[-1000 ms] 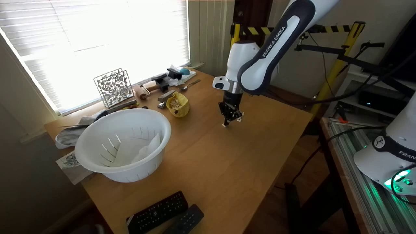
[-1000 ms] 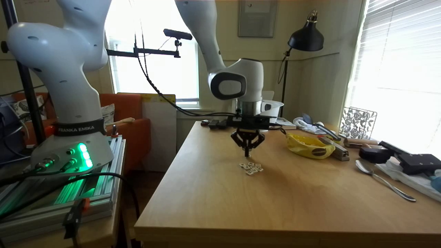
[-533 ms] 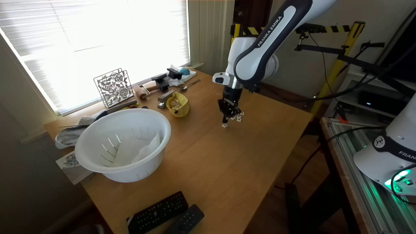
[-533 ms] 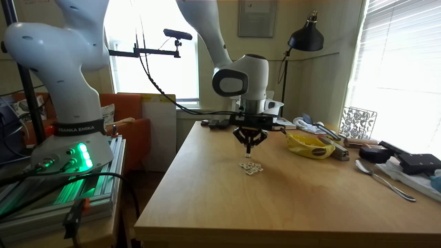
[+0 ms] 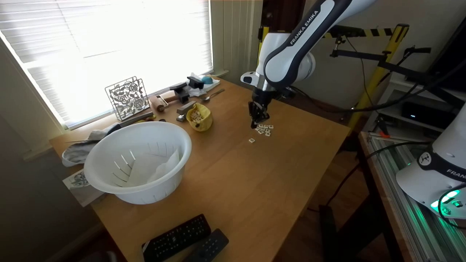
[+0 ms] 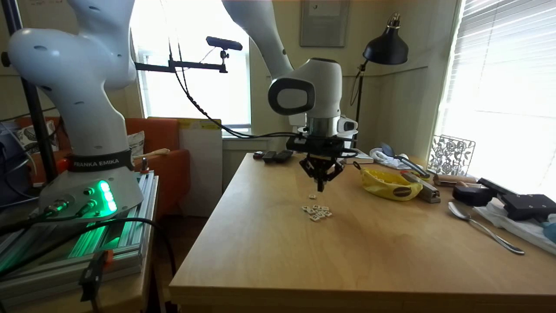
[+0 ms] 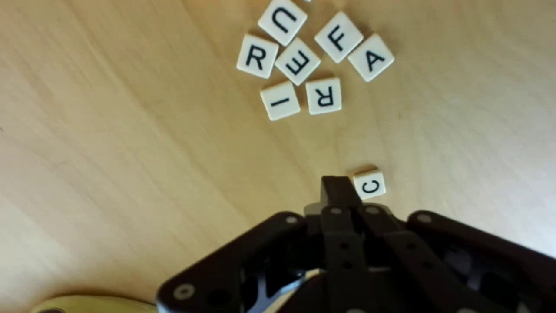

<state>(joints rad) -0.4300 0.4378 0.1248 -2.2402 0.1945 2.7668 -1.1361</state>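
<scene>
Aloft, jaws clenched over the counter [image 7: 130,174], wrist view showing a C tile [image 7: 369,184] at three o'clock, lettered tiles [image 7: 298,61] clustered at twelve, yellow pouch [image 7: 97,304] at eight.

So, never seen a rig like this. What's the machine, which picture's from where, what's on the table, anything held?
It's a robot arm ending in a two-fingered gripper. Two pictures show it from outside, from different places; the wrist view is shot from its wrist, past the gripper. On the wooden table lie letter tiles, most in a loose cluster, with a C tile apart. Elsewhere on it: a yellow pouch with pale pieces inside, a white slotted bowl, two dark remotes and more. The gripper is shut and hangs above the table, nothing visibly held.
</scene>
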